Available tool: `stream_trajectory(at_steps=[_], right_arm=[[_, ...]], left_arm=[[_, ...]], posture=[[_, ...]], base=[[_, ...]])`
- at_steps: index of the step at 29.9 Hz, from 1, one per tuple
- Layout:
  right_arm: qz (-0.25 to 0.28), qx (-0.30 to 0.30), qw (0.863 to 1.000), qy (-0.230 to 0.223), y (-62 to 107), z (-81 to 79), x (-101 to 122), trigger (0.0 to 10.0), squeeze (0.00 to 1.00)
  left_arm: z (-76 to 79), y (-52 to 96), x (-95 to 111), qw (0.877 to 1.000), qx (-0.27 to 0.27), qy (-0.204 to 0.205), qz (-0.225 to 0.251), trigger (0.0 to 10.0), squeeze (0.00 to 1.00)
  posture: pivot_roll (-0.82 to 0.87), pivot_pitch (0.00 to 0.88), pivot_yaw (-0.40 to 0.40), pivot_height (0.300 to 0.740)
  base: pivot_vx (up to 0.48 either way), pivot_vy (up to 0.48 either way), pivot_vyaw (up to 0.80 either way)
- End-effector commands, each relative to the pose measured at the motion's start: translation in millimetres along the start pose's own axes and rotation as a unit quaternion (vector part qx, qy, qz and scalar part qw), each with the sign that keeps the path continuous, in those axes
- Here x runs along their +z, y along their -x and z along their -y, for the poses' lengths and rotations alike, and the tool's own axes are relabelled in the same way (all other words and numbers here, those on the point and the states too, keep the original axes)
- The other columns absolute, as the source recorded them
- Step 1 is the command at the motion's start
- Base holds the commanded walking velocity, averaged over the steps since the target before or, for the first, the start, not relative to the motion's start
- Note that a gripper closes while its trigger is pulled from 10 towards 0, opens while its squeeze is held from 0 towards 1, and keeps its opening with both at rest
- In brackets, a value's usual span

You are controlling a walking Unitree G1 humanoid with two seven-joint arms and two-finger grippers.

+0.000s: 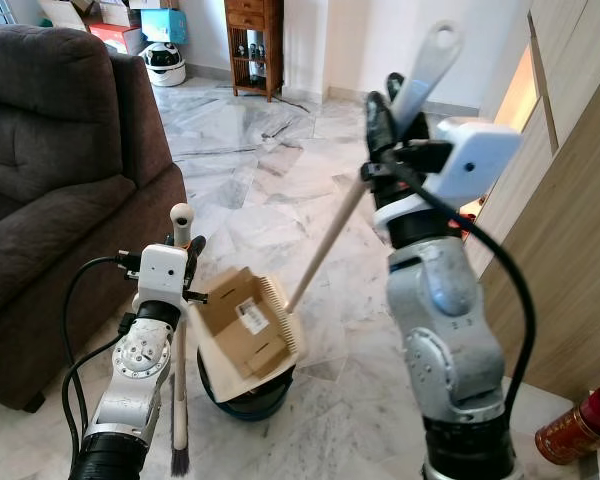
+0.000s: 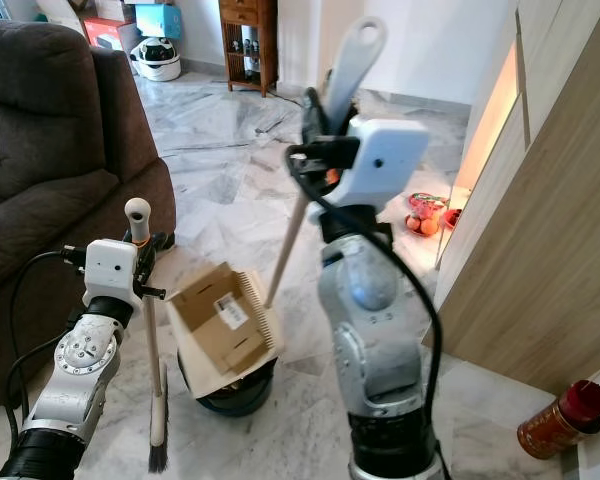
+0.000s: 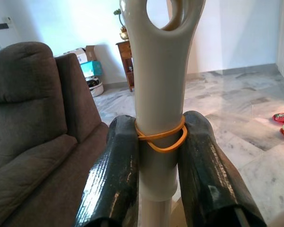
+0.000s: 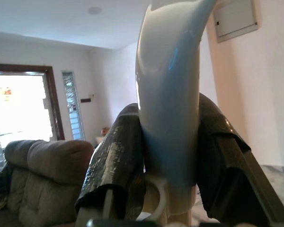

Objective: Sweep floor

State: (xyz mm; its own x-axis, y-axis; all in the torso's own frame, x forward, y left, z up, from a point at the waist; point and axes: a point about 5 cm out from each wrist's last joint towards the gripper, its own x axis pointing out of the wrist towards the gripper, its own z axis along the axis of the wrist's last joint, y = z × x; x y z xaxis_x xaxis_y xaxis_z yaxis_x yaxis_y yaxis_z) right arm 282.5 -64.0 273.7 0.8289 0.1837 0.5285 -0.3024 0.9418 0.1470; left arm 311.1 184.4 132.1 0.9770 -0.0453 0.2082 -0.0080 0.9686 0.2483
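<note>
My left gripper [image 1: 184, 256] is shut on the beige handle of a short broom [image 1: 180, 380], which stands upright with its dark bristles [image 1: 180, 461] on the marble floor. An orange rubber band [image 3: 162, 137] circles the handle between the fingers [image 3: 116, 175]. My right gripper [image 1: 388, 118], raised high, is shut on the long pale handle [image 1: 325, 245] of a beige dustpan [image 1: 280, 330]. The dustpan is tilted over a dark round bin [image 1: 248, 398] and carries a piece of brown cardboard [image 1: 242, 322]. In the right wrist view the fingers [image 4: 118, 161] clamp the white handle grip [image 4: 168, 94].
A dark brown sofa [image 1: 50, 180] stands close on the left. Wooden cabinet fronts [image 1: 570, 250] line the right side, with a red tin [image 1: 578, 426] on the floor below them. Oranges [image 2: 425, 215] lie beyond my right arm. A wooden stand [image 1: 253, 40] and a white appliance [image 1: 163, 62] are at the back.
</note>
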Motion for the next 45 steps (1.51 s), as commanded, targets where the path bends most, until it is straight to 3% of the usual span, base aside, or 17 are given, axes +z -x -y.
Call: stream_trajectory(at_steps=[1, 31, 32, 33, 35, 45], right_arm=[[0.07, 0.013, 0.997, 0.001, 1.4, -9.7, 25, 10.0, 0.0], [0.074, 0.019, 0.997, 0.004, 2.7, -13.5, 26, 10.0, 0.0], [0.078, 0.022, 0.997, 0.007, 4.3, -17.2, 26, 10.0, 0.0], [0.129, 0.09, 0.985, 0.066, 12.8, -48.8, 36, 10.0, 0.0], [0.149, 0.12, 0.978, 0.088, 17.4, -61.4, 39, 10.0, 0.0], [0.152, 0.12, 0.977, 0.089, 18.4, -63.2, 37, 10.0, 0.0]], left_arm=[[-0.1, -0.4, 7, 1.0, -0.003, -0.018, 0.022, 10.0, 0.0], [0.0, -0.2, 7, 1.0, -0.003, -0.019, 0.022, 10.0, 0.0], [0.0, -0.1, 7, 1.0, -0.003, -0.019, 0.022, 10.0, 0.0], [0.9, 1.3, 6, 0.999, -0.005, -0.025, 0.021, 10.0, 0.0], [1.2, 1.9, 6, 0.999, -0.005, -0.028, 0.021, 10.0, 0.0], [1.1, 1.9, 6, 0.999, -0.005, -0.029, 0.021, 10.0, 0.0]], posture=[[0.11, 0.0, -0.006, 0.74], [0.11, 0.0, -0.007, 0.74], [0.11, 0.0, -0.007, 0.74], [0.11, 0.0, -0.013, 0.74], [0.11, 0.0, -0.013, 0.74], [0.11, 0.0, -0.013, 0.74]], base=[[0.0, 0.0, 0.0], [0.0, 0.0, 0.0], [0.0, 0.0, 0.0], [0.0, 0.0, 0.0], [0.0, 0.0, 0.0], [0.0, 0.0, 0.0]])
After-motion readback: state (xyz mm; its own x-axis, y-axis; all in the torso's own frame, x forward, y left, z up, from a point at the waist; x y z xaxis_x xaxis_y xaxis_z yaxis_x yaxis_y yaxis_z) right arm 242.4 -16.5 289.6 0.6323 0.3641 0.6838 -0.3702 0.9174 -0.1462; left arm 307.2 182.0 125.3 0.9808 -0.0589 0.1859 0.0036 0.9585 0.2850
